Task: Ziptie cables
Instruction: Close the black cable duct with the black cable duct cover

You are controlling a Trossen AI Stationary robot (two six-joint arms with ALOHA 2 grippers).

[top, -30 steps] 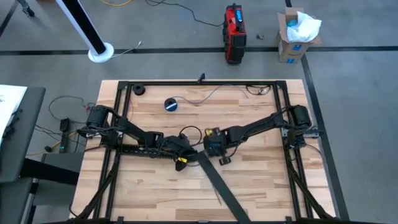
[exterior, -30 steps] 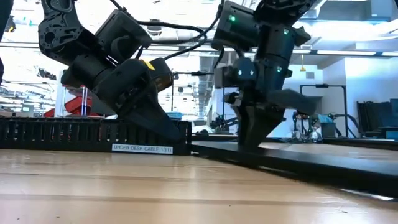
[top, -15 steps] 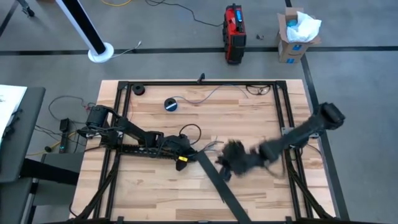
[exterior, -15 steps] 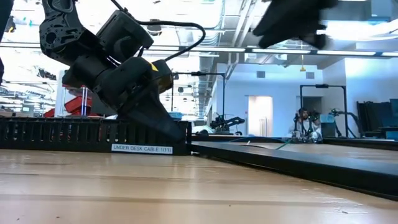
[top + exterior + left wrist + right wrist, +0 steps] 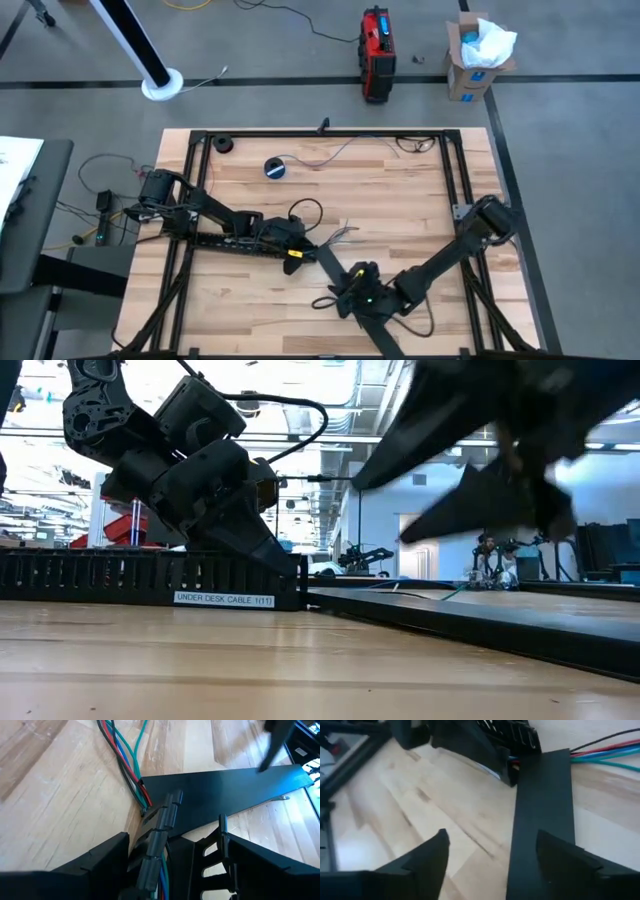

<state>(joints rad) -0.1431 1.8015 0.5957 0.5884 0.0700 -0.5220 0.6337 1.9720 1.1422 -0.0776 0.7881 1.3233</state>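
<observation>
Light wood plank tabletop (image 5: 400, 200) with a black metal frame (image 5: 455, 170) round it, on grey concrete floor. Off the tabletop: red-black tool case (image 5: 377, 42), cardboard box (image 5: 470, 60) stuffed with white-blue material, white pole base (image 5: 160, 85). Low view looks into a bright lab hall; a person (image 5: 487, 550) sits far back.

Vs. half a second ago: right gripper (image 5: 358, 290) has swung from mid-right of the tabletop down to the near-centre edge, now over the flat black strip (image 5: 345, 285); its fingers (image 5: 427, 857) are spread wide, gripping nothing. Left gripper (image 5: 290, 235) stays put at the end of the slotted black cable duct (image 5: 150, 580), labelled "UNDER DESK CABLE"; its fingers (image 5: 100, 857) are closed on either side of the duct end, holding it.

The cables (image 5: 122, 755) — red, blue, green, dark wires — come out of the duct end and run loose across the bare wood, just beside the strip; in the high view they fan out at tabletop centre (image 5: 340, 235).

Also: blue-black tape roll (image 5: 276, 167) near the far edge, a small black round piece (image 5: 223, 143) at the far left corner. The right arm blurs across the top right of the low view, blocking the room there.
</observation>
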